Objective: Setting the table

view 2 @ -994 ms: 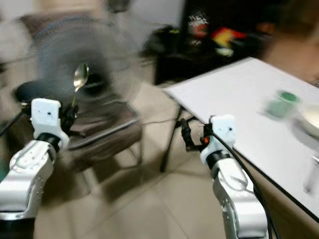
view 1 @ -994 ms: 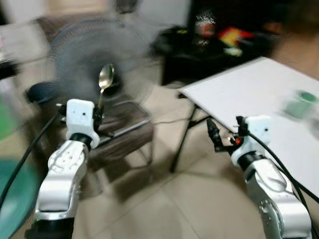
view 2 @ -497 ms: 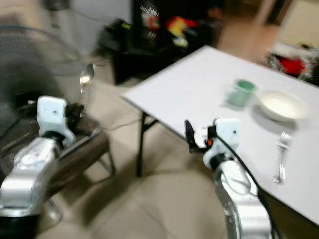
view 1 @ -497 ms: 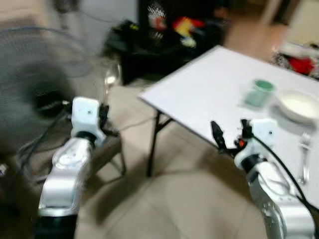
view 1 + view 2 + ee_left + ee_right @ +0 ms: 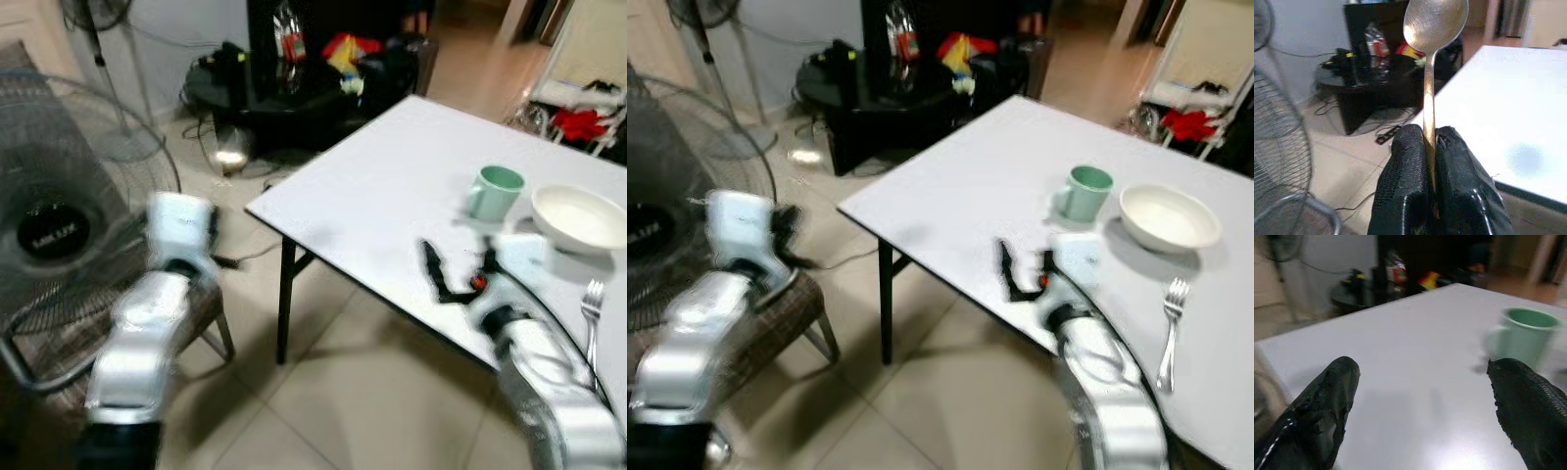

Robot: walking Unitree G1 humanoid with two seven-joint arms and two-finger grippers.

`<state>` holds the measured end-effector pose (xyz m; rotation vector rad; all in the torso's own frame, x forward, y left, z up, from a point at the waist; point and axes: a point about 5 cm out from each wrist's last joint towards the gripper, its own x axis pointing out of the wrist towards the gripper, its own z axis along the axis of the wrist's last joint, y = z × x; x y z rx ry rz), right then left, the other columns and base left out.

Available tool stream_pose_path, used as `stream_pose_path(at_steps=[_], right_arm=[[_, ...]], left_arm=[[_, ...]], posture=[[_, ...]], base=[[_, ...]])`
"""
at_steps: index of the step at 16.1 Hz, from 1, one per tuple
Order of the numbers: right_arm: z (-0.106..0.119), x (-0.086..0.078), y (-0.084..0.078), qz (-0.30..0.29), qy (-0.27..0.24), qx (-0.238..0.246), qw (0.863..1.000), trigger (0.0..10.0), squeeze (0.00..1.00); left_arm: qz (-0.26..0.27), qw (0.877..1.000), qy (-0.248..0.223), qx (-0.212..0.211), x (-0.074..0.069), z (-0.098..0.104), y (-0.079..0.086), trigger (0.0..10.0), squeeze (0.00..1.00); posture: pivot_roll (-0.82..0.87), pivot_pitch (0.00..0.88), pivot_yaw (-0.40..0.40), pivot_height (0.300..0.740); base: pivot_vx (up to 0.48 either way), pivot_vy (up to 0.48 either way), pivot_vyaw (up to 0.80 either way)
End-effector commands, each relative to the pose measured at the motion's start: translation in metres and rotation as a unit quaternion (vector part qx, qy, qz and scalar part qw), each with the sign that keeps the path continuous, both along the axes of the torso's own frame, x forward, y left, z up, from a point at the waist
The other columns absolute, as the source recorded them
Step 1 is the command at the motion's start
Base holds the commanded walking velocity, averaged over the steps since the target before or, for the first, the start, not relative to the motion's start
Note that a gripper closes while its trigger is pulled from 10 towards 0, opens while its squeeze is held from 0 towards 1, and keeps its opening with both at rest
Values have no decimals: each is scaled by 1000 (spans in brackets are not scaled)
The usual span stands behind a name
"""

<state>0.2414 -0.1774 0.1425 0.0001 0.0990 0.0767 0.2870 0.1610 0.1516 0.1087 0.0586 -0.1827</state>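
The left gripper (image 5: 1431, 147) pinches the light, stiff, slippery spoon (image 5: 1432, 49) low on its handle; the right gripper (image 5: 1422, 396) gapes wide.

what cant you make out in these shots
- Spoon: its lower handle is hidden between the left claw fingers in the left wrist view; in the eye views it is a blurred glint.
- Right claw: the finger bases are cut off by the bottom edge of the right wrist view.
- Fork: too small to count tines.
- Bowl: contents unclear.
- Mug: blurred.
- Clutter on the black stand: too small to identify.
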Motion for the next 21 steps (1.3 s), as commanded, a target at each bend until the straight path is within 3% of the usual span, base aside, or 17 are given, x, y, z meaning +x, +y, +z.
stream_pose_path(at_steps=[1, 3, 16, 21], right_arm=[[6, 1, 5, 8, -13, 2, 1000, 10000, 0], [5, 1, 4, 3, -8, 4, 1000, 10000, 0], [6, -5, 3, -13, -2, 8, 1000, 10000, 0], [6, -9, 7, -7, -6, 10, 1000, 10000, 0]], left_arm=[[17, 1000, -10, 7, 1, 6, 11, 10000, 0], [15, 1000, -9, 7, 2, 6, 10, 10000, 0], [-2, 1000, -8, 9, 7, 6, 4, 10000, 0], [-13, 1000, -8, 23, 7, 5, 1, 10000, 0]], posture=[[12, 0, -19, 740], [7, 0, -11, 740], [-12, 0, 9, 740], [-12, 0, 14, 740]], base=[[326, 0, 0], [324, 0, 0], [323, 0, -775], [0, 0, -94]])
